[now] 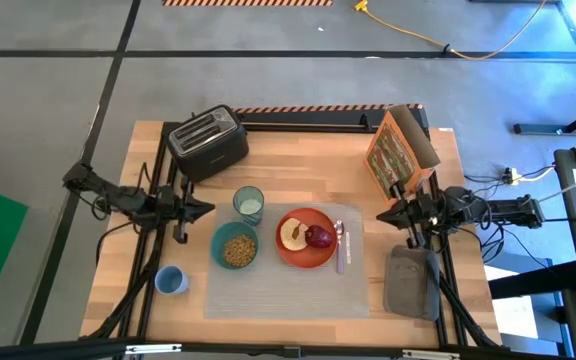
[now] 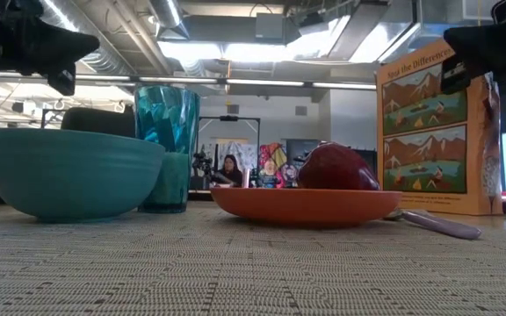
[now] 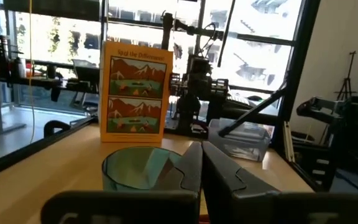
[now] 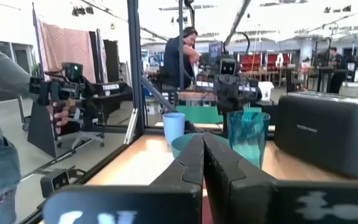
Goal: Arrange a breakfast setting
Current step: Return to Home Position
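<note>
The left end effector [image 1: 204, 208], closed and empty, hangs near the glass [image 1: 249, 204]; the right end effector [image 1: 384, 213], also closed and empty, is right of the spoon [image 1: 340, 248] on the mat [image 1: 288, 292]. A careless swing home could tip the glass or clip the cereal box [image 1: 400, 150]

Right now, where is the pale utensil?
In the high view, the pale utensil lies on the grey placemat, alongside the right edge of the orange plate.
</note>
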Robot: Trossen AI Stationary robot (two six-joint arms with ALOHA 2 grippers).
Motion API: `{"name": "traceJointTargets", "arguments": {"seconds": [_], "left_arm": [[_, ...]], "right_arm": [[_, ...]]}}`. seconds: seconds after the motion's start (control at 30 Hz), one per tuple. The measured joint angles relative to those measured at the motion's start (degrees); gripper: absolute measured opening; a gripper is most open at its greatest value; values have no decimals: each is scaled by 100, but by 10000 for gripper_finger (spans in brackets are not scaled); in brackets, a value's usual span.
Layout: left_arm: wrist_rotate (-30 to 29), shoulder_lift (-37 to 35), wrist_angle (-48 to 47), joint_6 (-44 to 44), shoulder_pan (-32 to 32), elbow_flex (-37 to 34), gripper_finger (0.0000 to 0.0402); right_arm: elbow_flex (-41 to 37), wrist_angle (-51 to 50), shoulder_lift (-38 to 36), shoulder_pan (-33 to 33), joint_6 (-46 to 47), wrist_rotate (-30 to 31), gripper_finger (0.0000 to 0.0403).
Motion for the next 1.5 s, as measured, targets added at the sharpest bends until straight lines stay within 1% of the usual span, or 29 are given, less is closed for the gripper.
{"name": "traceJointTargets", "arguments": {"seconds": [0.2,0.43,0.57,0.63,0.77,1.0,1.3,1.5], "left_arm": [[587,7,-20,-26,608,0,0],[1519,7,-230,69,1413,0,0],[2136,8,-671,-68,1662,0,0],[2291,26,-772,-50,1717,0,0],[2276,37,-744,-58,1779,0,0],[2410,37,-244,-53,1784,0,0],[2392,39,-287,-63,1782,0,0],[2390,38,-287,-66,1782,0,0]], "right_arm": [[0,-10,-2,0,-132,31,0],[0,-20,-2,0,-133,45,0],[0,-193,-2,0,-133,45,0],[0,-304,-2,0,-105,45,0],[0,-325,-2,0,8,47,0],[0,-344,-2,0,46,91,0],[0,-733,-2,0,51,91,0],[0,-772,0,0,51,91,0]]}}
